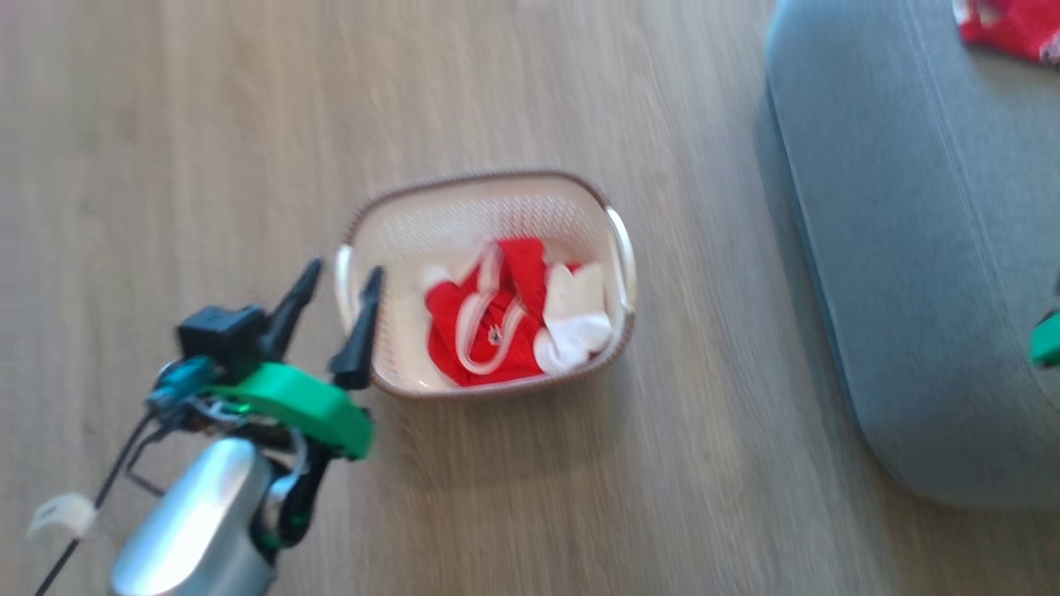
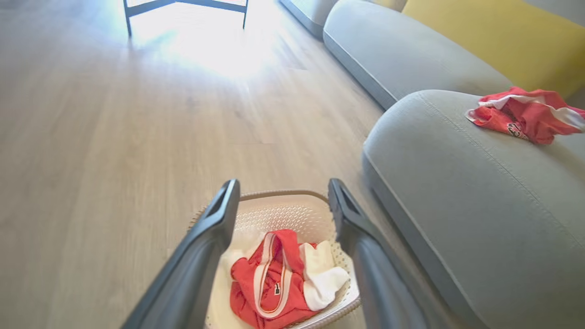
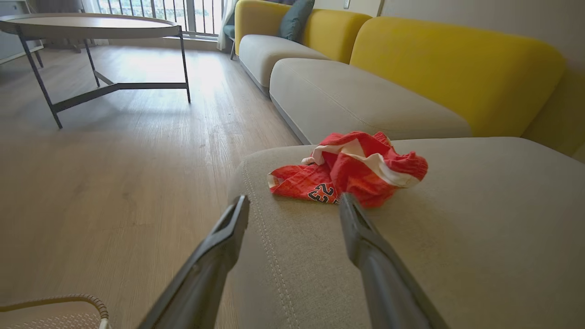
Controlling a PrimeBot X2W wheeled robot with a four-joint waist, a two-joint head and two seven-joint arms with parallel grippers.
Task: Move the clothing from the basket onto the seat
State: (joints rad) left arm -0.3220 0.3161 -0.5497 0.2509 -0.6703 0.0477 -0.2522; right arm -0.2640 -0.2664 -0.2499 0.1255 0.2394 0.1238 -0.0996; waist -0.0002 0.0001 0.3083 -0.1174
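The basket (image 1: 480,176) is sitting on the pale wooden floor (image 1: 166,165), beside the rounded edge of the grey-blue seat (image 1: 911,248) but apart from it. Inside the basket a red garment (image 1: 489,331) with white trim is lying crumpled, and a white cloth (image 1: 575,319) is resting against its right side, touching it. The left pincer (image 1: 342,275) is hovering at the basket's left handle, its two dark fingers spread apart and gripping nothing; in the left wrist view those fingers are framing the basket and the clothes in it. The right pincer (image 3: 293,201) is hanging over the seat near its stitched seam, also released, with its fingers wide and empty. Just beyond its tips a second red garment (image 3: 352,169), with a white stripe and dark printed numbers, is lying bunched on the seat cushion. Behind the seat a yellow backrest (image 3: 448,68) is rising, and further cushions of the same sofa are running away along the floor. The head view is blurring somewhat, so fine detail of the basket's walls is hard to make out there.
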